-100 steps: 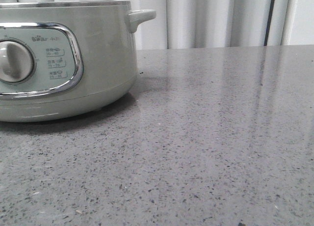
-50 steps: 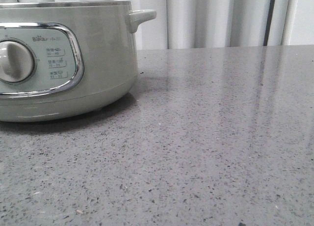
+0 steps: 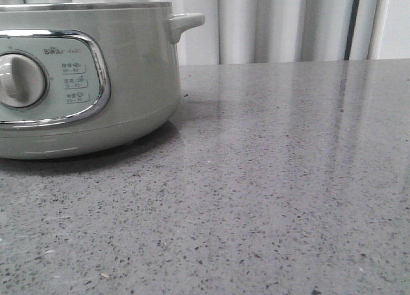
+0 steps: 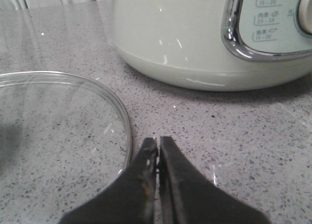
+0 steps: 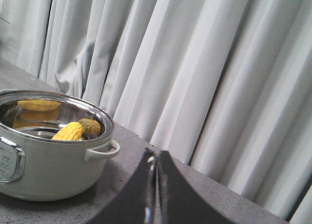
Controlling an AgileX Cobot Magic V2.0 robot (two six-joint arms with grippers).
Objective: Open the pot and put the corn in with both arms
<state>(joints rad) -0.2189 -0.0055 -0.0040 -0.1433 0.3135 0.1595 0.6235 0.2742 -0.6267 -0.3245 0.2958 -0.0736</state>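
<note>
Yellow corn lies inside the open pot at the front view's upper left. The glass lid lies flat on the table. Left gripper and right gripper are both closed, empty.

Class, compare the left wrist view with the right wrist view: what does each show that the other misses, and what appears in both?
Only the left wrist view shows the glass lid lying flat on the table beside the pot, and the left tool, shut. Only the right wrist view shows the corn inside the open pot and the right tool, shut. Both show the pot, the curtain and the speckled grey table.
</note>
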